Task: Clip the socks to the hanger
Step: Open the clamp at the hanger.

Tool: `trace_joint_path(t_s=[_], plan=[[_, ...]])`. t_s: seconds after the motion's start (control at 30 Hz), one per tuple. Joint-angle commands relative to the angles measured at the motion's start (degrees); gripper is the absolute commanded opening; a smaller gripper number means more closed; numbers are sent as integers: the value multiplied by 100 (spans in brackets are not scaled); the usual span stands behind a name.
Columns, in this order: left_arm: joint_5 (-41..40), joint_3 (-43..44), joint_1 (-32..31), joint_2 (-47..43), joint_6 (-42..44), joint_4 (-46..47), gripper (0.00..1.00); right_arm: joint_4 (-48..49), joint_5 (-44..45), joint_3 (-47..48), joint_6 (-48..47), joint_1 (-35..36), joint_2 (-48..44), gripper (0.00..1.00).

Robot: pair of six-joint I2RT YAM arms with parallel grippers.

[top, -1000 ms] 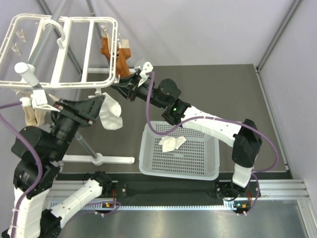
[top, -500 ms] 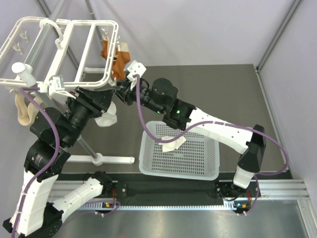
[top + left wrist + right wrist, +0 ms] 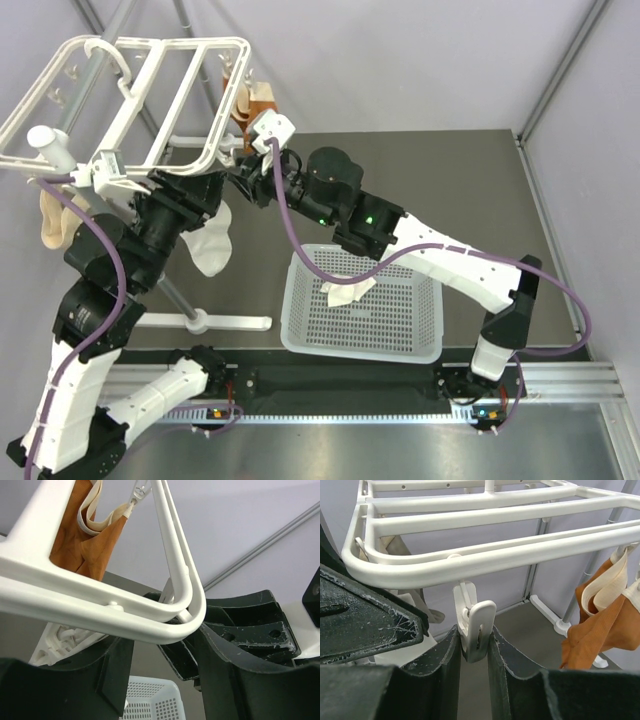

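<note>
The white hanger [image 3: 160, 43] stands tilted at the back left on its grey pole. My right gripper [image 3: 243, 172] is at its near right corner. In the right wrist view it [image 3: 475, 645] is shut on a white clip [image 3: 479, 625] hanging from the frame [image 3: 485, 555]. My left gripper [image 3: 215, 192] is just left of it and is open; one white sock [image 3: 210, 248] hangs below its fingers. In the left wrist view the hanger's corner [image 3: 100, 610] crosses in front of the fingertips. The other white sock [image 3: 348, 290] lies in the basket.
A white perforated basket [image 3: 400, 330] sits on the dark table right of the stand's foot [image 3: 205, 322]. Orange-brown socks [image 3: 258, 100] hang from the hanger's far right side. Beige socks [image 3: 52, 225] hang at its left. Grey walls close in behind.
The right gripper has risen toward the hanger's near right corner. The hanger's near edge has tipped upward. The white sock has stayed hanging under the left gripper.
</note>
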Motion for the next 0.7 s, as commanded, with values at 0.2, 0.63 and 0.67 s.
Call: trace_joint_path(t_s=[0.2, 0.63, 0.67], plan=[[234, -593, 22, -252, 60, 1278, 58, -282, 175, 371, -183, 189, 43, 0], [-241, -478, 22, -85, -220, 1049, 59, -458, 474, 371, -807, 532, -10, 0], [-276, -478, 22, -85, -238, 1058, 58, -449, 474, 371, -842, 532, -19, 0]])
